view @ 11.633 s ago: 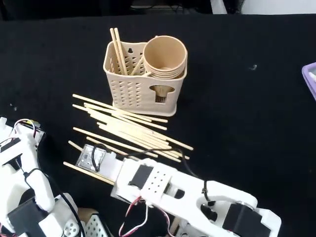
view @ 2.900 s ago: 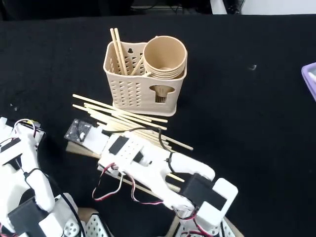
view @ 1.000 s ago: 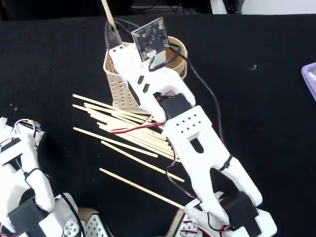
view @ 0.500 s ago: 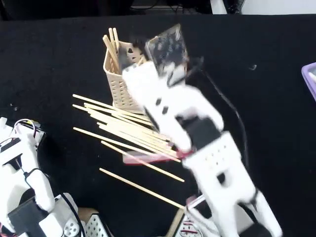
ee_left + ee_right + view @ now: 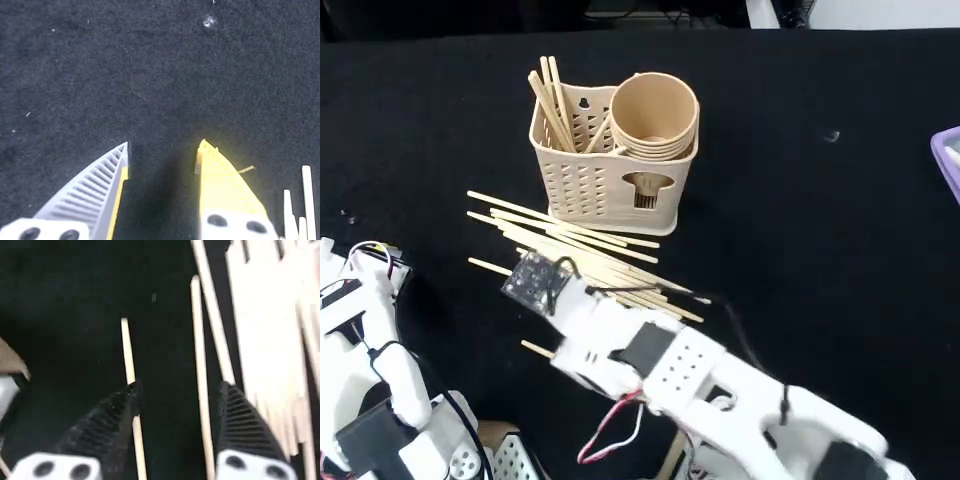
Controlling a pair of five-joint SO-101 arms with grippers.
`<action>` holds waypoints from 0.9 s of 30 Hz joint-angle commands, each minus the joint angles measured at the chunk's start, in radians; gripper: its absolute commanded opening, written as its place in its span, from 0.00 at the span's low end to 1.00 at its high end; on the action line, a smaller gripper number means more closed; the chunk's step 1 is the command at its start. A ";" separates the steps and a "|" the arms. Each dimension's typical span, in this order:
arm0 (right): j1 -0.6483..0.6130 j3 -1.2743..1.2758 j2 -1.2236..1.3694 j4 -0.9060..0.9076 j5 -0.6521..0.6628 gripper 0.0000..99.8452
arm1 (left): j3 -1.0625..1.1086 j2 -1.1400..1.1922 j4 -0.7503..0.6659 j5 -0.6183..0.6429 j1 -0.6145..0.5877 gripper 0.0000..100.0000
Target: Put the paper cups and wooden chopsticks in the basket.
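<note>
High view, basket (image 5: 605, 185) holding paper cups (image 5: 654, 115) and a few chopsticks (image 5: 555, 100), loose chopsticks (image 5: 570, 240) lying just beside it on the surface (image 5: 820, 250), left wrist view, left hand (image 5: 162, 152) hanging released over the surface, right wrist view, right hand (image 5: 178, 386) released, straddling one loose chopstick (image 5: 200, 365).

**Camera layout**

- **High camera:** It is fixed off the arms and looks down over the black worktop (image 5: 820, 250) from the arms' side. It stands well back. The arm bases lie nearest to it, the basket (image 5: 605, 190) lies farther out, and the loose chopsticks (image 5: 570, 240) lie between.
- **Left wrist camera:** It is mounted on the left arm (image 5: 390, 380) and faces down past the left arm's jaws. It sits close above the bare worktop, with a few chopstick ends (image 5: 306, 200) just beside one jaw.
- **Right wrist camera:** It is mounted on the right arm (image 5: 670, 370) and faces down past the right arm's jaws at close range.
- **Shared area:** The right wrist view and the high view share the near side of the loose chopsticks.
</note>
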 commanded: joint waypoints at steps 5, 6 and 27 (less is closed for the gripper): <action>-0.012 -0.001 0.203 -0.034 0.038 0.28 | -0.027 -0.025 -0.018 -0.011 0.005 0.22; -0.012 -0.001 0.220 -0.031 0.074 0.28 | -0.027 -0.025 -0.018 -0.011 0.005 0.22; -0.017 -0.105 0.054 0.221 0.229 0.01 | -0.028 -0.025 -0.018 -0.011 0.005 0.22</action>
